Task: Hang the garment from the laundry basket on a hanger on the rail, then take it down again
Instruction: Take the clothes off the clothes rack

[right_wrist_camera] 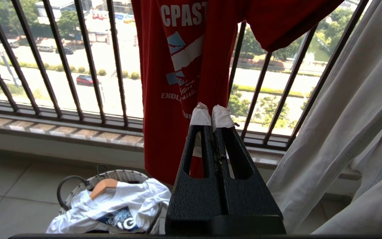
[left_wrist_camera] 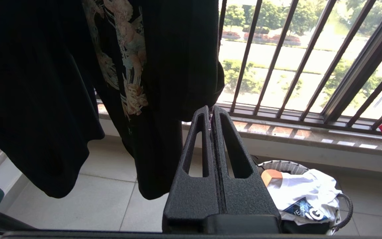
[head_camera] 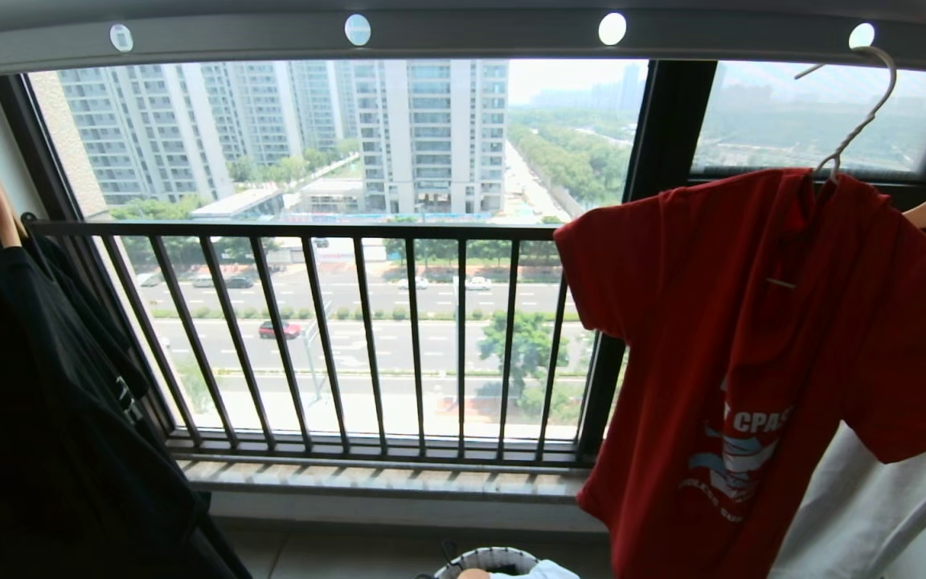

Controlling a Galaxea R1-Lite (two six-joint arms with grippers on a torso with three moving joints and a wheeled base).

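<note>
One red T-shirt (head_camera: 760, 338) on one wire hanger (head_camera: 857, 121), one black T-shirt (head_camera: 45, 402), one laundry basket (right_wrist_camera: 78, 186), four round holes along one rail (head_camera: 463, 40)

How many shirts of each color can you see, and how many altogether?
Red shirts: 1, the red T-shirt hanging on the wire hanger from the rail.
Black shirts: 1, the black T-shirt hanging at the left.
White shirts: 1, the white printed T-shirt in the laundry basket.
Total: 3 shirts.
</note>
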